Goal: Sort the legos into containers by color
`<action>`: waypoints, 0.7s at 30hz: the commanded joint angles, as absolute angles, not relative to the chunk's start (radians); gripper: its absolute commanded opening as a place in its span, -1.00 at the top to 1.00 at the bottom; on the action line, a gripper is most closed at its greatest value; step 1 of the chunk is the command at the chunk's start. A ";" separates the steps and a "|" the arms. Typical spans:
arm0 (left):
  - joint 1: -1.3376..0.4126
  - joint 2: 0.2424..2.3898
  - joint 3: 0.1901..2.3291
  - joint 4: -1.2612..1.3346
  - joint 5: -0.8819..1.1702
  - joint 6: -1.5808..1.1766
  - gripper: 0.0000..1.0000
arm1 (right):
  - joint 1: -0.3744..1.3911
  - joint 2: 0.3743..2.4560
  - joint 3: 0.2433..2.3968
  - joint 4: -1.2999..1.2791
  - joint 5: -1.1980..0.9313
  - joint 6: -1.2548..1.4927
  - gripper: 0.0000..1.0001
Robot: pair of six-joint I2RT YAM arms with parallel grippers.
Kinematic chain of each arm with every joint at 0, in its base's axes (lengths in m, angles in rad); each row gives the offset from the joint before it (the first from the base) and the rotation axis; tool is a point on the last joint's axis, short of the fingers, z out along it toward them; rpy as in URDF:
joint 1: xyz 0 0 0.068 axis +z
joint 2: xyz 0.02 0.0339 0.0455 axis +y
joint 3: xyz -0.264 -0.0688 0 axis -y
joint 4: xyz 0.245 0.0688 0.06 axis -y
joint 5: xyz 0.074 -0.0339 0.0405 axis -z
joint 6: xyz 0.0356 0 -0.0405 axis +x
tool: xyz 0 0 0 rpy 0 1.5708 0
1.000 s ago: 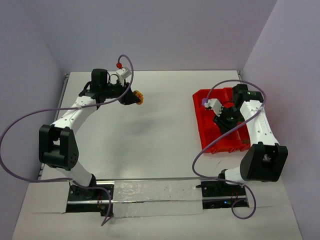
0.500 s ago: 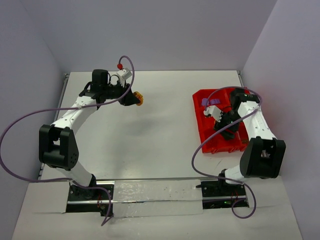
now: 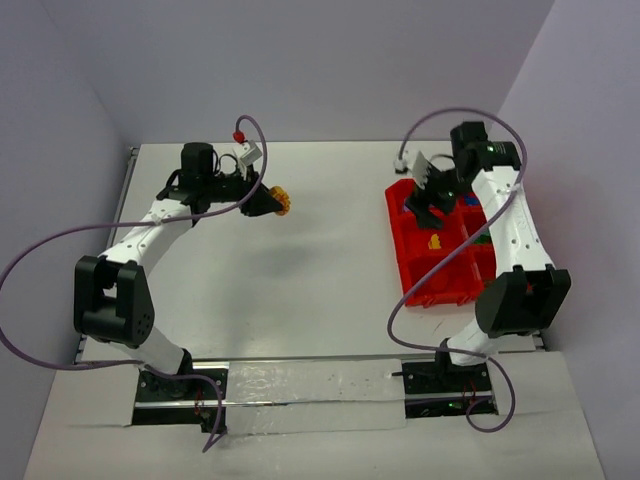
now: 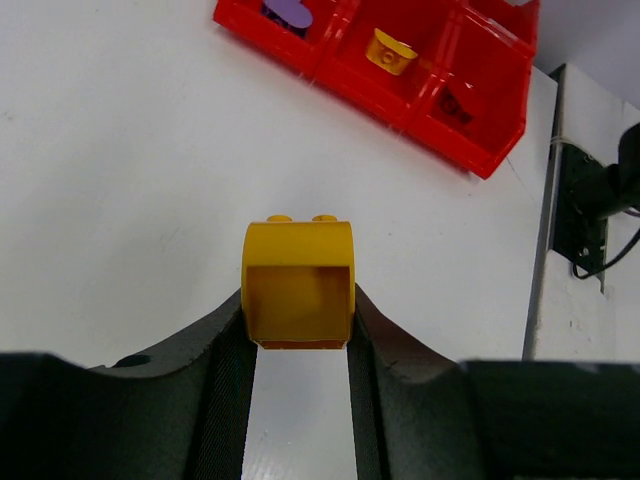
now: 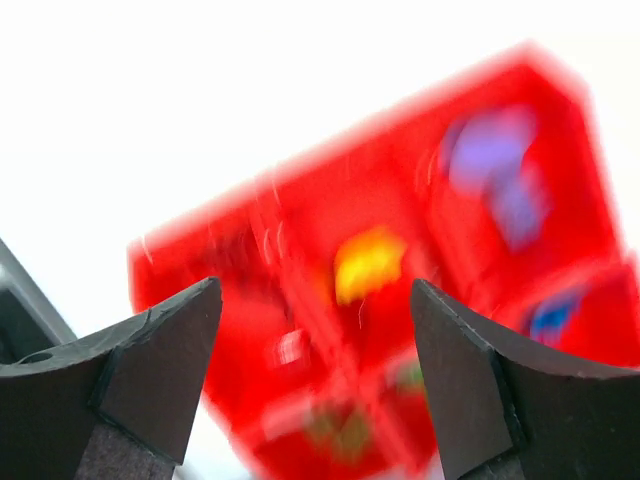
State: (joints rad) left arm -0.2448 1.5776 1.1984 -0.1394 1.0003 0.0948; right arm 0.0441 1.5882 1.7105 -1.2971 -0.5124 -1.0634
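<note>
My left gripper (image 3: 270, 200) is shut on a yellow-orange lego (image 3: 281, 199), held above the far left of the table. In the left wrist view that hollow brick (image 4: 298, 280) sits clamped between both fingers (image 4: 230, 380). The containers, a red divided tray (image 3: 415, 285), lie at the right. My right gripper (image 3: 428, 200) hangs open and holds nothing over the tray's far end. One yellow lego (image 3: 434, 241) lies in a middle compartment. The right wrist view is blurred: the open gripper (image 5: 315, 330) is above the tray (image 5: 300, 230), with yellow (image 5: 368, 262), purple (image 5: 490, 160), blue (image 5: 550, 315) and green (image 5: 340, 430) legos inside.
The left wrist view shows the tray (image 4: 400, 100) ahead, with a yellow piece (image 4: 390, 52) and a purple piece (image 4: 285, 12) in it. A black mount (image 4: 590, 190) sits at the table's near edge. Purple cables (image 3: 60, 240) loop round both arms.
My right gripper has opened, lifted out of the tray and swung toward its far end. A yellow lego now shows in the compartment where it was. The left arm has barely moved.
</note>
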 commanded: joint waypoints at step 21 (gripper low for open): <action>-0.305 1.754 1.587 -0.752 1.351 1.034 0.96 | 0.476 1.842 2.014 -0.877 -0.982 -0.629 -0.61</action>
State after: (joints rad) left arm -0.2984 1.7605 1.5478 -0.6792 1.3023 0.9220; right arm 0.4529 1.8745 1.9885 -0.9877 -0.9516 -0.6629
